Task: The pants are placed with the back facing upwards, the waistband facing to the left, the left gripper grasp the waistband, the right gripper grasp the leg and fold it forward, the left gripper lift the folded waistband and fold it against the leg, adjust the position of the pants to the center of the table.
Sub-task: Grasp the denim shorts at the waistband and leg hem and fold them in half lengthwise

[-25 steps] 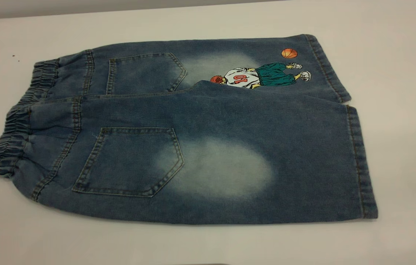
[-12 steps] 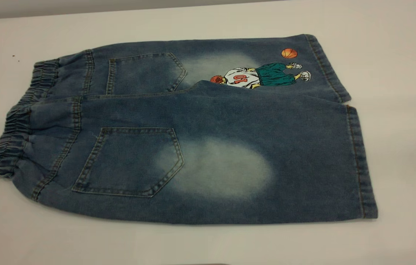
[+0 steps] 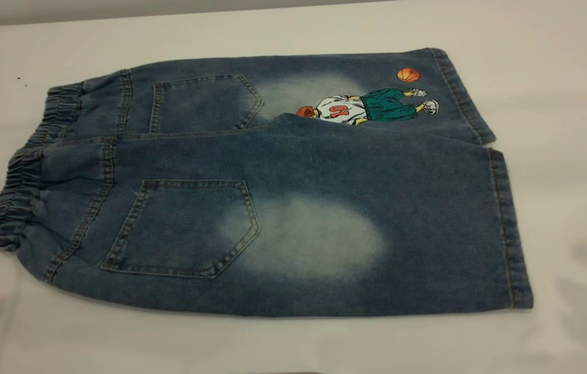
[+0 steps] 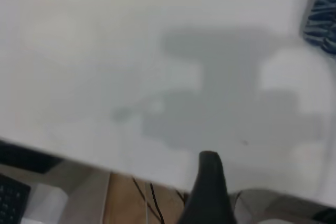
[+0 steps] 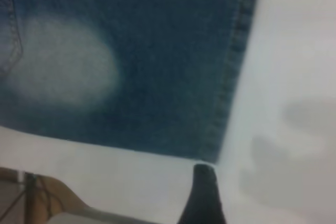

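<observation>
**Count: what's on the worktop**

1 pr of pants on 1 worktop. On the pants: 2 back pockets, 2 legs, 2 pale faded patches, 1 waistband, 1 cartoon print w/ 2 basketballs. Grippers: 2, each seen only as 1 dark tip – left gripper, right gripper.

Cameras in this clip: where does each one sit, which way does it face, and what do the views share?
Exterior view: above the table, looking down on the flat pants; no arm shows.
Left wrist view: on the left arm, facing bare table near its edge; one dark finger of the left gripper shows, waistband at a corner.
Right wrist view: on the right arm, over the leg hem corner; right gripper tip shows.
Shared: pants and table.
</observation>
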`<state>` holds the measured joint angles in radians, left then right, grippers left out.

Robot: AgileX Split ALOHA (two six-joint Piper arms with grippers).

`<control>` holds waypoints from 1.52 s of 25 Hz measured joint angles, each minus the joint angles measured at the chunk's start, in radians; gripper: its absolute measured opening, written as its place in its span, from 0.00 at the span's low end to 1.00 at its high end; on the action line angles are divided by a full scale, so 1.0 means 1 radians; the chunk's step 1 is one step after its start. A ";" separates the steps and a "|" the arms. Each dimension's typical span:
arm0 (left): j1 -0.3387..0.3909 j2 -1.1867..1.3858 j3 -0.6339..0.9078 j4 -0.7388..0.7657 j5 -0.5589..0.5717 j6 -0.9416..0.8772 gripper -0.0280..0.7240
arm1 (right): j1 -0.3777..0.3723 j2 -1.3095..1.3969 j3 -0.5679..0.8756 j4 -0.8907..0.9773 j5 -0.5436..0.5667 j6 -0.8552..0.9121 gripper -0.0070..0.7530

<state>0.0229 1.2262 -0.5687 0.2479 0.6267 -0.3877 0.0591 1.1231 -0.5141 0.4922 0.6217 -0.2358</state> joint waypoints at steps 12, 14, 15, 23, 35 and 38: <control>0.000 0.521 -0.159 -0.141 -0.264 0.158 0.74 | 0.000 0.131 -0.002 0.309 -0.122 -0.298 0.66; 0.000 0.571 -0.169 -0.189 -0.300 0.207 0.74 | 0.000 0.131 -0.002 0.314 -0.126 -0.303 0.66; 0.000 0.594 -0.170 -0.204 -0.319 0.224 0.74 | 0.000 0.131 -0.002 0.316 -0.128 -0.303 0.66; -0.003 0.748 -0.184 -0.237 -0.434 0.276 0.74 | 0.000 0.131 -0.002 0.325 -0.134 -0.303 0.66; -0.048 0.775 -0.192 -0.248 -0.498 0.278 0.56 | 0.000 0.131 -0.002 0.337 -0.134 -0.294 0.66; -0.052 0.777 -0.192 -0.248 -0.530 0.268 0.34 | 0.001 0.149 -0.002 0.337 -0.134 -0.280 0.66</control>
<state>-0.0293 2.0028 -0.7609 0.0000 0.0970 -0.1200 0.0599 1.2723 -0.5163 0.8291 0.4877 -0.5161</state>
